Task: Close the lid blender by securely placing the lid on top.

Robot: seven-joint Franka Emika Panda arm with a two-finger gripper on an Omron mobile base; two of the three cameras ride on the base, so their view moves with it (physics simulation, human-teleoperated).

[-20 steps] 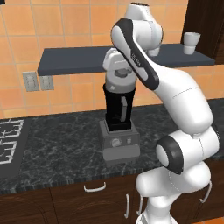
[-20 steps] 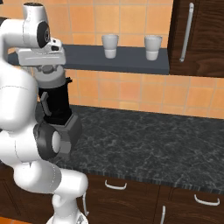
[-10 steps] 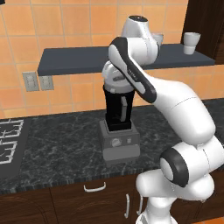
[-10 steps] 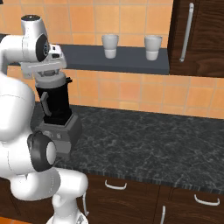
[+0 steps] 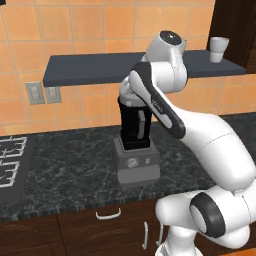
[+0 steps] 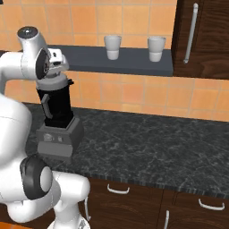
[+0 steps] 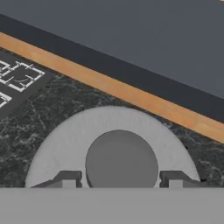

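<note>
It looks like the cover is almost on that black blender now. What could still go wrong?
The end effector straddles the raised cap of the round grey lid above the tall black blender jar. If the lid sits off-centre or tilted, it may rest on the rim unsealed. Pushing down askew could also tip the jar on its boxy grey base.

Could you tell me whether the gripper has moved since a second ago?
Yes: the gripper came down toward the blender, away from the shelf.

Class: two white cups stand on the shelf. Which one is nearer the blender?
The left cup, seen from the right base view; it stands closer to the blender than the right cup beside the dark cabinet.
</note>
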